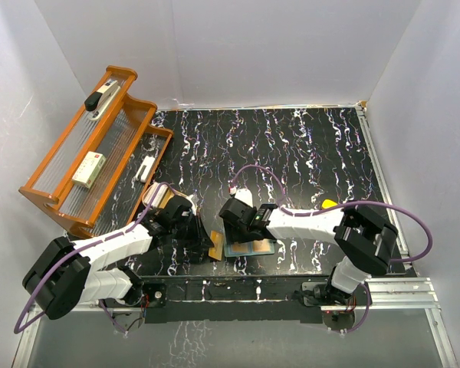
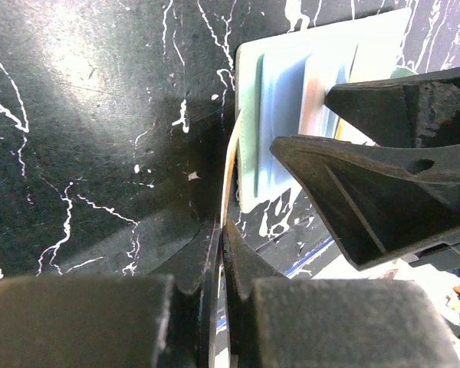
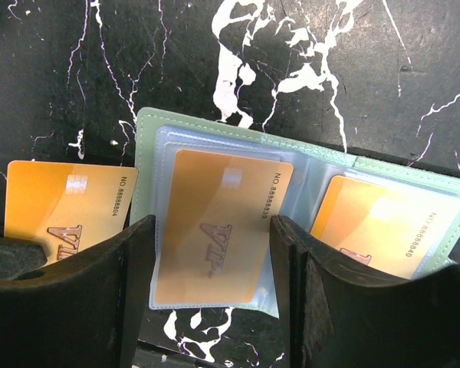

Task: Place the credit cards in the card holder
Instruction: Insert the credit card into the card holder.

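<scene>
Right wrist view: right gripper (image 3: 211, 230) released, jaws straddling one of two orange credit cards (image 3: 222, 192) sleeved in the single card holder (image 3: 147, 130), open flat on the table (image 3: 61, 61). Just beside it, left gripper (image 2: 221, 230) clenches a third card (image 3: 61, 203).

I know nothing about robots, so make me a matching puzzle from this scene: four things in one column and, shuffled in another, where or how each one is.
Things:
1. left gripper
2. right gripper
3. card holder
4. wooden rack

States or places:
A. lying open on the table
B. at the table's left side
C. shut on an orange card
D. jaws apart, over the clear sleeves

Pairs: 1-C, 2-D, 3-A, 4-B
</scene>
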Robot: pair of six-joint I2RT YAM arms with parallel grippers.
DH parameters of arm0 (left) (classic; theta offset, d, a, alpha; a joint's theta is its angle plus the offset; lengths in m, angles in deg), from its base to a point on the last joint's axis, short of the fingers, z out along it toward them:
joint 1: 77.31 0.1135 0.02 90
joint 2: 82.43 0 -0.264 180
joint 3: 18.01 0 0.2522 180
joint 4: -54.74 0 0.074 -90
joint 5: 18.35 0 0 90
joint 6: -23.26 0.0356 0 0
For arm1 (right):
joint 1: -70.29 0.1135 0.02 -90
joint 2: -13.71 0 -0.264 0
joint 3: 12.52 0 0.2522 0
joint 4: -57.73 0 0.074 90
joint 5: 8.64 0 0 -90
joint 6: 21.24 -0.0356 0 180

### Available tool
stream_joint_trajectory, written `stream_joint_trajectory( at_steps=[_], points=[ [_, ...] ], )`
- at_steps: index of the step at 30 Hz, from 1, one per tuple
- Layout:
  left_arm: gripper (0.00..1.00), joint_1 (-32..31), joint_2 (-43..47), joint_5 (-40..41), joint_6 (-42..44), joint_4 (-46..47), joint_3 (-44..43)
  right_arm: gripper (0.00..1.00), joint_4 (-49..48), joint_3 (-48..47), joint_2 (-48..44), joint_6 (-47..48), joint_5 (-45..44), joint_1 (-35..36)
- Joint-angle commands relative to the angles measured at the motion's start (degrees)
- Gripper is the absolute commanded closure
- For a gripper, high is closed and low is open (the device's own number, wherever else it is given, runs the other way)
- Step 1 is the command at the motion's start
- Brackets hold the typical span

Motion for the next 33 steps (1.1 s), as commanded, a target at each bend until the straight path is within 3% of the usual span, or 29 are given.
stream_joint_trajectory(
  at_steps=[1, 33],
  points=[
    [1.0, -0.2, 0.6, 2.0, 1.4, -3.2, 0.0, 0.44, -0.9, 0.5, -2.4, -0.2, -2.3, -0.4],
    [1.0, -0.3, -1.2, 2.1, 1.5, -3.0, 0.0, 0.44, 8.8, -2.5, -7.3, -0.2, -11.7, -0.4]
  ],
)
